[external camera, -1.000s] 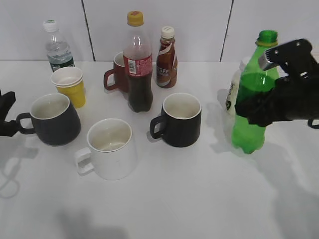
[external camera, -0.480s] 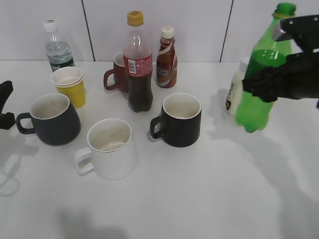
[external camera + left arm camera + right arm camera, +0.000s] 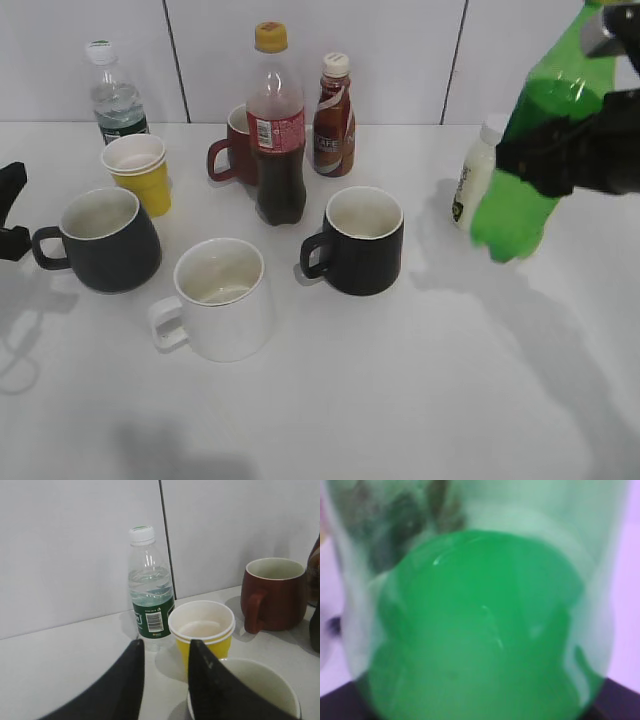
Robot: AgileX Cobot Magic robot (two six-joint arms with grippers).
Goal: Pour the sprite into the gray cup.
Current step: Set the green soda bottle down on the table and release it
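The sprite (image 3: 520,190) is a translucent green bottle held off the table at the far right, leaning slightly, its top at the frame's upper edge. My right gripper (image 3: 560,155) is shut on its middle; the bottle fills the right wrist view (image 3: 480,630). The gray cup (image 3: 108,242) stands at the left, handle pointing left, its off-white rim showing in the left wrist view (image 3: 250,690). My left gripper (image 3: 10,215) is at the left edge beside the cup's handle, its fingers (image 3: 165,652) apart and empty.
A white mug (image 3: 222,300) and a black mug (image 3: 362,240) stand in the middle. Behind them are a cola bottle (image 3: 278,130), a brown mug (image 3: 235,150), a coffee bottle (image 3: 334,115), a yellow paper cup (image 3: 140,172), a water bottle (image 3: 115,95) and a small white bottle (image 3: 478,170).
My right gripper has lifted the sprite off the table and carried it up and slightly right. My left gripper has barely moved.
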